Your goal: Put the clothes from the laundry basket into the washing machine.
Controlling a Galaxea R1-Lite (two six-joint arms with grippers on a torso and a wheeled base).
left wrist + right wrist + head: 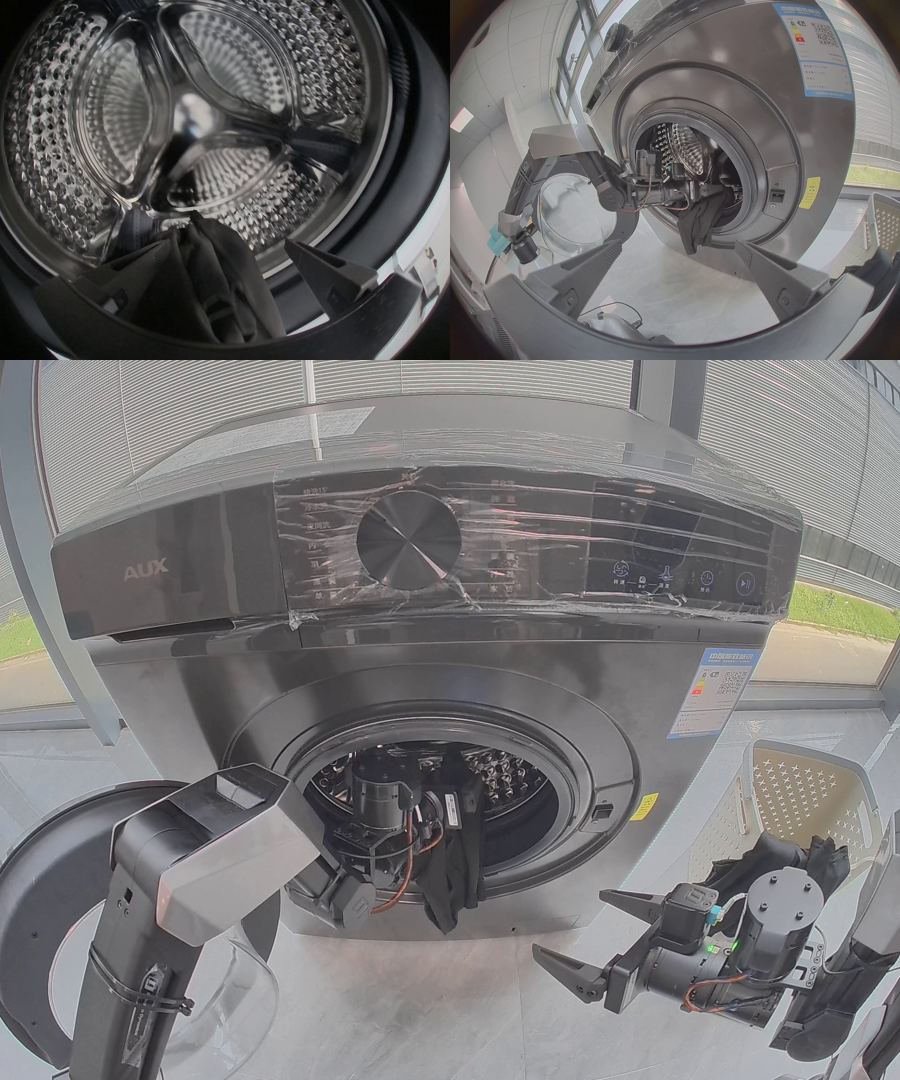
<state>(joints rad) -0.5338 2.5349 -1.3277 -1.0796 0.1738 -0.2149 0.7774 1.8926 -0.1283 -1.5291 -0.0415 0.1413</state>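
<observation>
1. Left gripper [226,243] is at the washing machine [562,679] mouth, jaws apart, with a dark garment [453,866] between them but not clamped.
2. The garment is draped over the door rim, its tail hanging outside. Loading step looks half done; next, push the rest into the drum [197,117].
3. Right gripper [570,923] is low, jaws apart and empty, near the laundry basket [806,791]. Dark clothes [883,276] are in it, probably the next pick.

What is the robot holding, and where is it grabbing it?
Nothing is gripped. The left end effector is open at the drum, the dark garment loose between its fingers. The right end effector is open and empty.
</observation>
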